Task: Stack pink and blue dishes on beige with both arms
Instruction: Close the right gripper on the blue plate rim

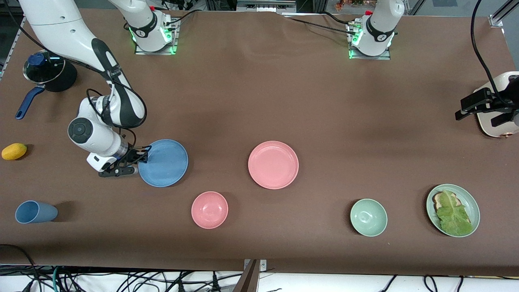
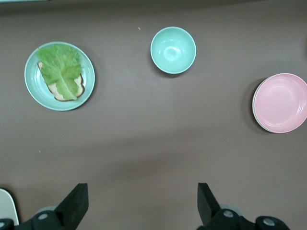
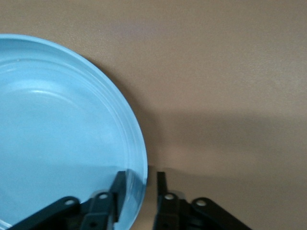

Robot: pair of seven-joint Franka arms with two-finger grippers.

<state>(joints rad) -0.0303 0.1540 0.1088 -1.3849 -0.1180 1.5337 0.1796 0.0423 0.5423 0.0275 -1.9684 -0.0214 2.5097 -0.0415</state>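
Observation:
The blue plate (image 1: pixel 164 163) (image 3: pixel 62 143) lies flat toward the right arm's end of the table. My right gripper (image 1: pixel 136 159) (image 3: pixel 141 175) is open and low at its rim. One finger is over the inside of the rim and the other is outside it with a small gap. The pink plate (image 1: pixel 273 164) (image 2: pixel 280 102) sits mid-table. In the left wrist view a thin pale rim (image 2: pixel 253 103) peeks from under it; the beige plate is otherwise hidden. My left gripper (image 1: pixel 482 109) (image 2: pixel 140 189) hangs open and empty, high over the left arm's end of the table.
A pink bowl (image 1: pixel 209 209), a green bowl (image 1: pixel 368 217) (image 2: pixel 173 50) and a green plate (image 1: pixel 472 202) (image 2: pixel 31 86) with bread and lettuce stand nearer the camera. A blue cup (image 1: pixel 35 211), a yellow fruit (image 1: pixel 14 151) and a lidded pot (image 1: pixel 46 71) are at the right arm's end.

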